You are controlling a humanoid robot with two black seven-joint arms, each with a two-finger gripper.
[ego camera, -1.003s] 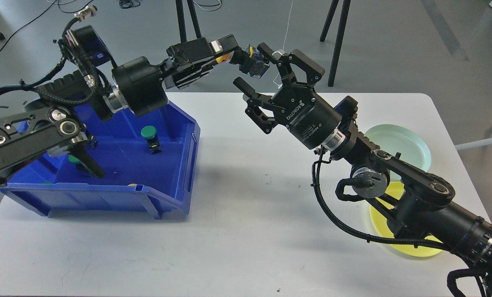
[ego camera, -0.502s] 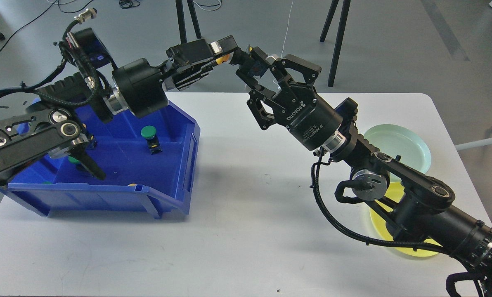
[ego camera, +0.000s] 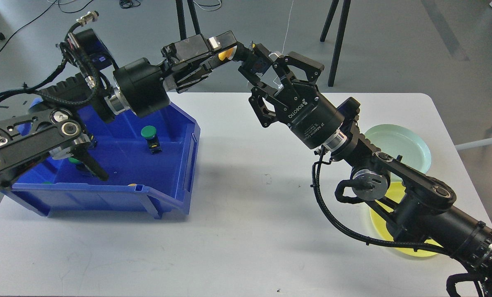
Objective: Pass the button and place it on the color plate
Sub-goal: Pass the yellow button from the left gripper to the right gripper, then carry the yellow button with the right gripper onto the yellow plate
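A yellow-capped button [ego camera: 226,53] with a dark body is held in the air above the table's far edge, between both grippers. My left gripper [ego camera: 231,51] reaches in from the left and is closed on the yellow cap end. My right gripper [ego camera: 257,64] reaches up from the right, its fingers closed on the button's dark body. A pale green plate [ego camera: 407,142] and a yellow plate [ego camera: 415,249] lie at the table's right side, partly hidden by my right arm.
A blue bin [ego camera: 171,136] stands at the left and holds a green button [ego camera: 148,133] and other buttons, partly hidden by my left arm. Tripod legs [ego camera: 337,45] stand behind the white table [ego camera: 250,231].
My right gripper closed its open fingers on the dark body. My left gripper has risen slightly with the button.
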